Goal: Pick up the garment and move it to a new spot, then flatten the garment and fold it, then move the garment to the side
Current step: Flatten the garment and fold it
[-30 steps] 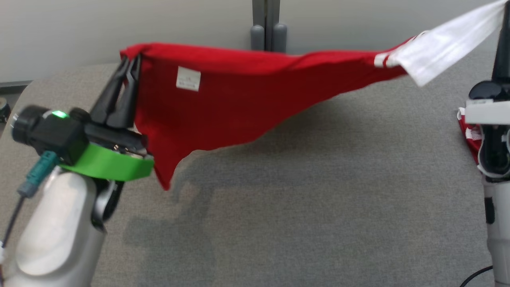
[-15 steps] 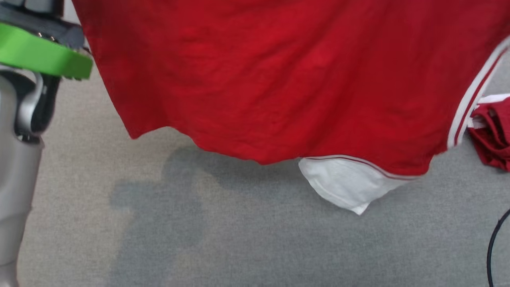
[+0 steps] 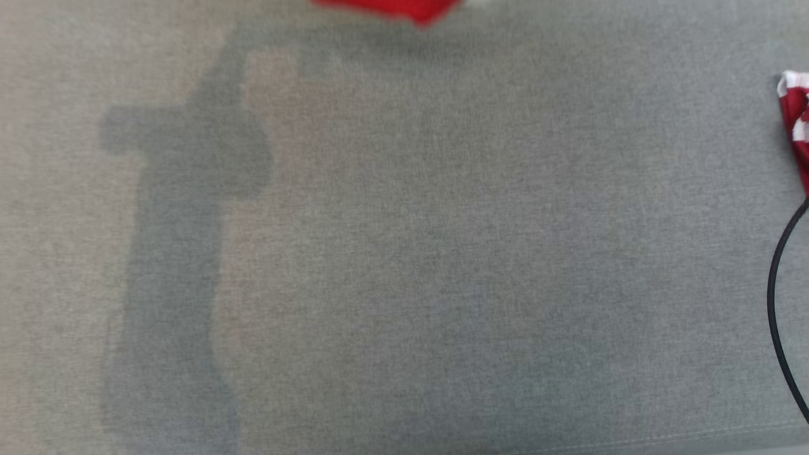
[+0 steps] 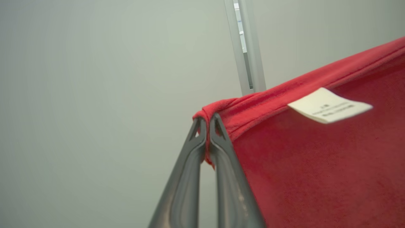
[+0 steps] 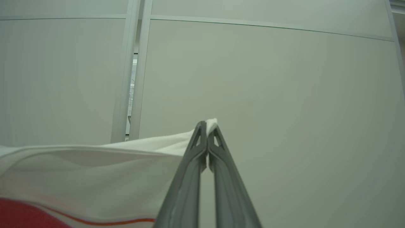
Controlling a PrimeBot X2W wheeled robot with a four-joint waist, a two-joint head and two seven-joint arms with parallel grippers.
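Note:
The garment (image 4: 316, 158) is a red shirt with a white sleeve and a white care label (image 4: 329, 105). My left gripper (image 4: 207, 122) is shut on a bunched red corner of it, held up in front of a pale wall. My right gripper (image 5: 207, 126) is shut on the tip of the white sleeve (image 5: 95, 171), which stretches away to the left with a red stripe along its lower edge. In the head view just a small red tip of the garment (image 3: 404, 9) hangs at the top edge above the grey table (image 3: 404, 253).
A second red and white cloth (image 3: 797, 126) lies bunched at the table's right edge. A black cable (image 3: 776, 303) curves along the right side. The table's front seam runs along the lower right. A pale partition wall with a vertical post (image 4: 246, 50) stands behind.
The head view has swung downward over the table, so the arms and most of the hanging garment have passed out of its top edge. Both grippers stay shut on the cloth.

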